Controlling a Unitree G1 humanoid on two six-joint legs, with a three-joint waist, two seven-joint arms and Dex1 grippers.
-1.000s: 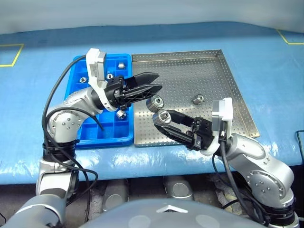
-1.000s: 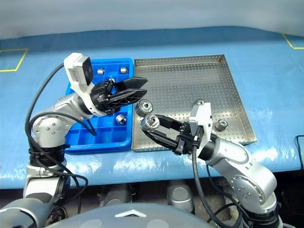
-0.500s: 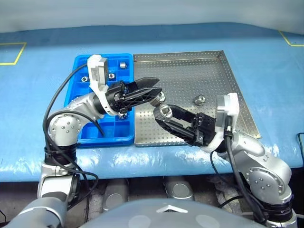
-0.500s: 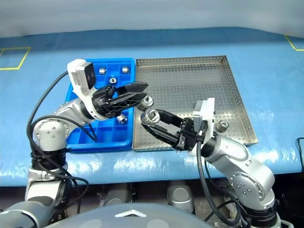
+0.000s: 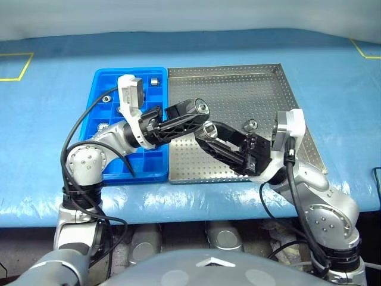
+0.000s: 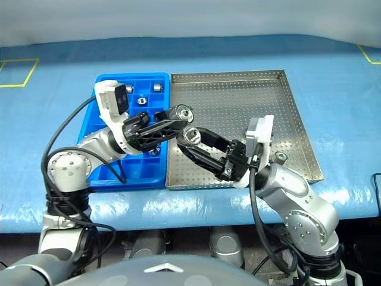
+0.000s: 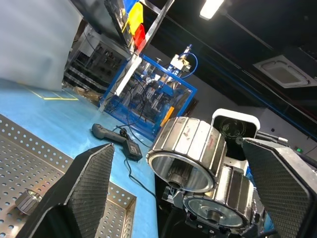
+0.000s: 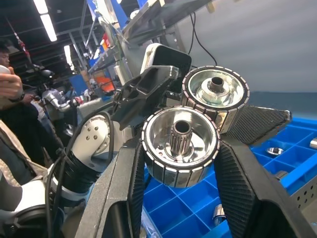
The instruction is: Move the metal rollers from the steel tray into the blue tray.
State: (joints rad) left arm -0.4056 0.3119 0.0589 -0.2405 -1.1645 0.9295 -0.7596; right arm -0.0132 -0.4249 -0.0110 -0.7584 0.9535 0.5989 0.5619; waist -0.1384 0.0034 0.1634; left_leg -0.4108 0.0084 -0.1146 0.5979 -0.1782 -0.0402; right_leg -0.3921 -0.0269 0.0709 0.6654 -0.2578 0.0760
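Note:
My right gripper [image 5: 209, 130] is shut on a metal roller [image 8: 181, 144] and holds it above the steel tray [image 5: 238, 89], near its left edge. A second roller [image 5: 200, 107] sits against the top of the held one. My left gripper [image 5: 193, 114] reaches across from over the blue tray [image 5: 131, 71]. It is open, with one finger [image 7: 84, 188] on each side of that upper roller [image 7: 185, 153] and a gap at both sides. Two rollers lie on the steel tray's floor. A few rollers, such as one [image 5: 156, 81] at the back, lie in the blue tray's compartments.
Both trays stand side by side on a blue table cover [image 5: 333, 77], with yellow tape marks [image 5: 12, 68] at its far corners. The right wrist view catches a person's hand [image 8: 10, 84] off to one side, and shelving stands behind it.
My left gripper has opened wider and rolled, closing in around the upper roller. The right gripper has lifted slightly with both rollers. The rollers on the steel tray have stayed put.

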